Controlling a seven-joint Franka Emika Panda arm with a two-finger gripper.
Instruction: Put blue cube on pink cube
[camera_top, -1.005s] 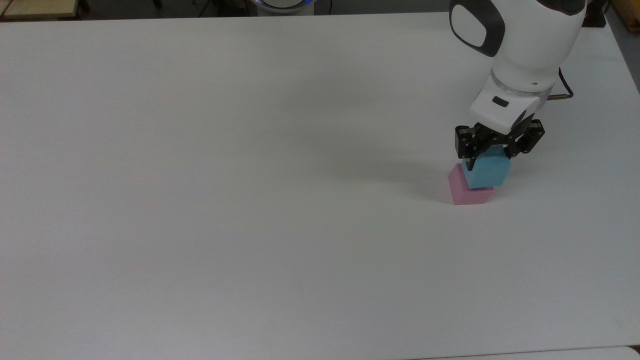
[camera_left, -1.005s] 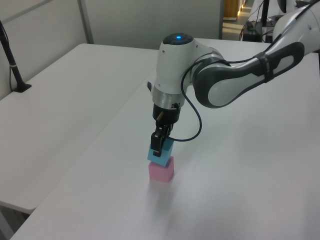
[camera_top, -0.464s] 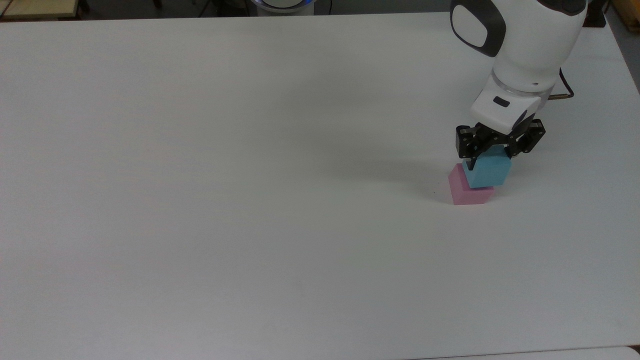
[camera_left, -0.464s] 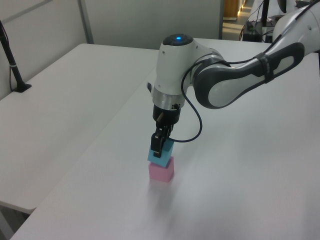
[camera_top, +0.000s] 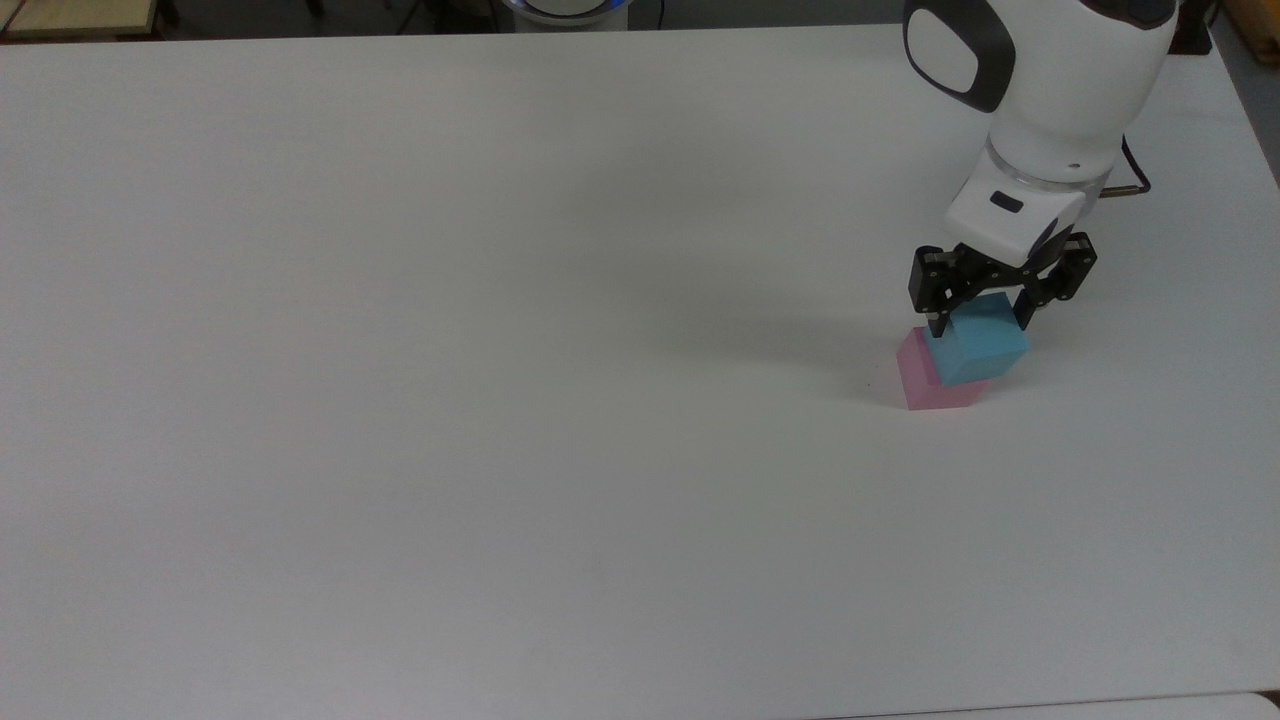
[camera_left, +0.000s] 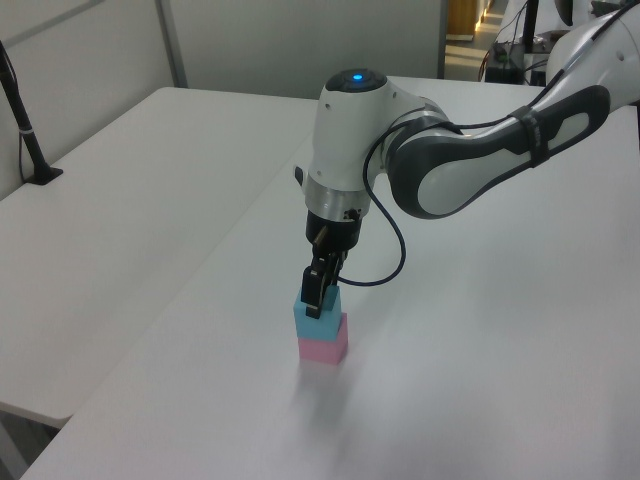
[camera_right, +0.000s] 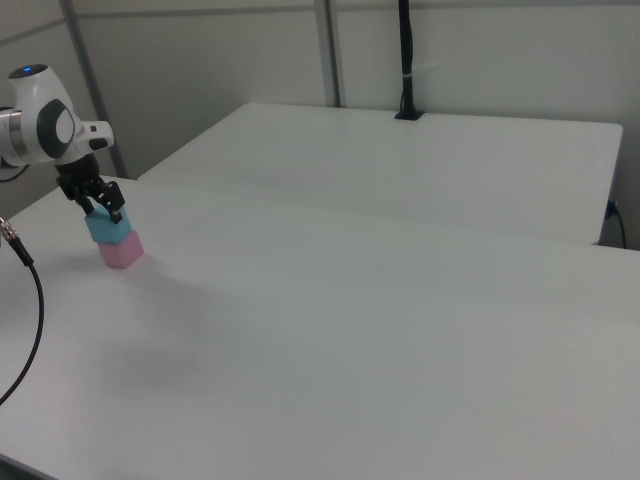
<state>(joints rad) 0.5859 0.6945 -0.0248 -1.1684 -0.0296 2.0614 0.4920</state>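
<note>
The blue cube (camera_top: 978, 352) sits flat on the pink cube (camera_top: 912, 375) near the top view's right edge, its sides turned at an angle to the pink one's. In the left view the blue cube (camera_left: 318, 322) rests on the pink cube (camera_left: 323, 350). My gripper (camera_top: 980, 322) points straight down over the stack, open, with a finger on either side of the blue cube's upper part. The right view shows the same stack, blue cube (camera_right: 103, 228) on pink cube (camera_right: 121, 252), with the gripper (camera_right: 100, 212) at its top.
The white table (camera_top: 500, 350) stretches wide to the top view's left of the stack. A black cable (camera_top: 1135, 185) lies behind the arm. A second white table (camera_left: 120, 200) adjoins, with a black post (camera_left: 25, 130) on it.
The fingers have spread apart and let go of the blue cube. The cube, tilted before, has settled flat onto the pink cube. The arm has barely moved.
</note>
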